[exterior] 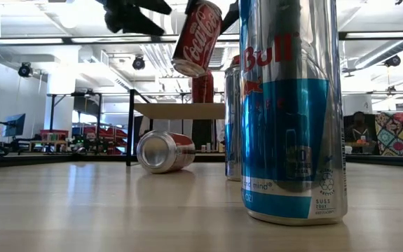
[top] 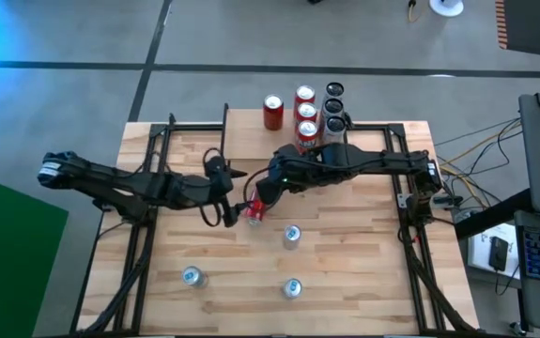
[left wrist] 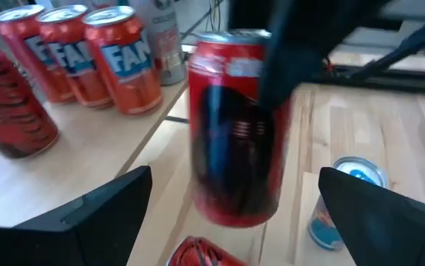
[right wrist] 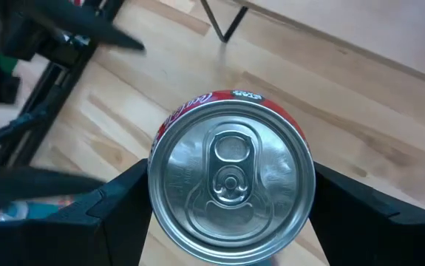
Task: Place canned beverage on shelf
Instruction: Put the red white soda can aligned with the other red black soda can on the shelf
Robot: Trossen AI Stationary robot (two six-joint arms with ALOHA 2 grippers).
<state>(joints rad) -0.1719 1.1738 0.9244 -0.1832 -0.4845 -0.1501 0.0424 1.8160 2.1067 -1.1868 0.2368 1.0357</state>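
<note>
Aloft, right hand (right wrist: 230,222) grips a red cola can (right wrist: 230,188); left hand (left wrist: 230,214) gapes empty nearby.

A tilted red cola can (exterior: 197,38) hangs above a fallen can (exterior: 165,151) beside the shelf (exterior: 179,110).

Two slim black jointed arms with looping black cables; the left arm (top: 110,181) ends in a silver cap; wedge-shaped matte black fingers (left wrist: 86,222).
</note>
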